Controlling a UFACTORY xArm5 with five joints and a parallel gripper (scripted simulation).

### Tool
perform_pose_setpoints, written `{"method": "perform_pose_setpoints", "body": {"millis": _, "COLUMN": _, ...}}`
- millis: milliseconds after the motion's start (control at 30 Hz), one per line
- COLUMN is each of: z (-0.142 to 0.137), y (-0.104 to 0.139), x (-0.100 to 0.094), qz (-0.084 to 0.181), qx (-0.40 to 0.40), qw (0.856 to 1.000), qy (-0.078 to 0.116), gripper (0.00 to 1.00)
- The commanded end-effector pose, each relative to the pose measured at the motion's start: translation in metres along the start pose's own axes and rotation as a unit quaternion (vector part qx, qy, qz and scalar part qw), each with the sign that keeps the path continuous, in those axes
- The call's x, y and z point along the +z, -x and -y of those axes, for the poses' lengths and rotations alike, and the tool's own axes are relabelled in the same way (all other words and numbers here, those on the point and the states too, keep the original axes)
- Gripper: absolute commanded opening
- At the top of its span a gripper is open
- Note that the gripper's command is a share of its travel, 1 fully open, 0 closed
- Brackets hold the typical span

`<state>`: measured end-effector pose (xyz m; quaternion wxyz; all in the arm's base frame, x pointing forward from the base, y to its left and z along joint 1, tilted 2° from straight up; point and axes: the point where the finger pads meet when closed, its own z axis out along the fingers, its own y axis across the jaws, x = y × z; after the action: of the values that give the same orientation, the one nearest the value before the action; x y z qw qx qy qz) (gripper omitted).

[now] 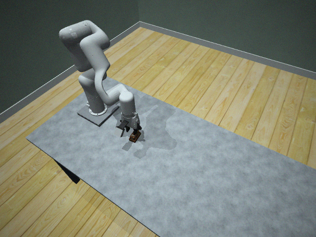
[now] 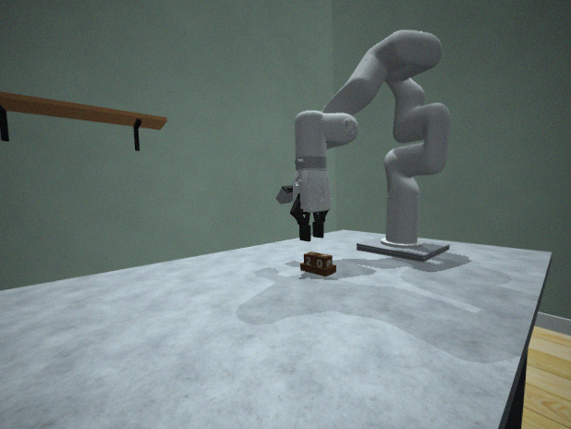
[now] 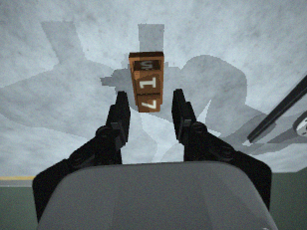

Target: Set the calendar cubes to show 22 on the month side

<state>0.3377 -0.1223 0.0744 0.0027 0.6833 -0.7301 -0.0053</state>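
The calendar, a small brown wooden tray (image 1: 136, 139) (image 2: 318, 269) (image 3: 132, 74), lies flat on the grey table, holding two number cubes side by side and a small month block (image 3: 146, 65). In the wrist view the cube tops show 1 (image 3: 145, 84) and 7 (image 3: 149, 104). In the exterior view the side faces read 2 (image 2: 308, 261) and 0 (image 2: 320, 263). My gripper (image 1: 132, 127) (image 2: 311, 237) (image 3: 151, 101) hangs straight above the calendar, clear of it. Its fingers are half open with nothing between them.
The arm's base plate (image 1: 98, 116) (image 2: 402, 250) sits close behind the calendar. A wooden wall shelf (image 2: 83, 112) hangs at the far left. The table's edge (image 2: 531, 333) runs down the right side.
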Motion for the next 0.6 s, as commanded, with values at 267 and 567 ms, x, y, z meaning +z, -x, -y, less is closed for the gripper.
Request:
{"method": "perform_pose_setpoints", "body": {"millis": 267, "z": 0.002, "y": 0.0, "x": 0.013, "qz": -0.001, "qx": 0.0, "qw": 1.0, "qy": -0.002, "gripper": 0.49}}
{"method": "perform_pose_setpoints", "body": {"millis": 567, "z": 0.002, "y": 0.001, "x": 0.023, "qz": -0.001, "qx": 0.0, "qw": 1.0, "qy": -0.002, "gripper": 0.49}}
